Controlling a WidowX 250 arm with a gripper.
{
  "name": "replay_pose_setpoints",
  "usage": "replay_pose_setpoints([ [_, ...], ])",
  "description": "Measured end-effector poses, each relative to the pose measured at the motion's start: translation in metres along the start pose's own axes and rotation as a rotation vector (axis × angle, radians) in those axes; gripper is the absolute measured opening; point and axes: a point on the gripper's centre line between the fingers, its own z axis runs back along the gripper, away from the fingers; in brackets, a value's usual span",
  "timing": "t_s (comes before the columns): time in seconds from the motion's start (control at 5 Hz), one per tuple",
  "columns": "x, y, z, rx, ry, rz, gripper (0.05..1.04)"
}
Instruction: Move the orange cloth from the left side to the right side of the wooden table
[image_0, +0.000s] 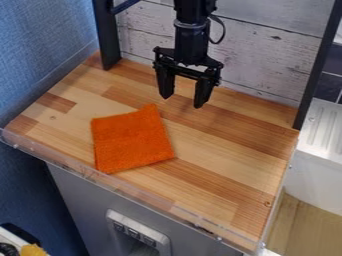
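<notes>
My hand (182, 101) hangs with its 2 fingers apart above the wooden tabletop (227, 165), near 1 orange cloth (130, 140) lying flat towards the left.

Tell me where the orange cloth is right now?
The folded orange fabric cloth lies on the left half of the striped wooden countertop, in front of the black two-finger tool, seen from the fixed camera.
</notes>
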Motion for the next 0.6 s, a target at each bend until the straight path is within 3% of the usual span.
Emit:
replay_pose_setpoints([
  [0.2,-0.012,-0.001,-0.013,-0.001,0.028,0.040,0.995],
  [0.6,-0.039,0.004,-0.018,-0.004,-0.069,0.213,0.999],
])
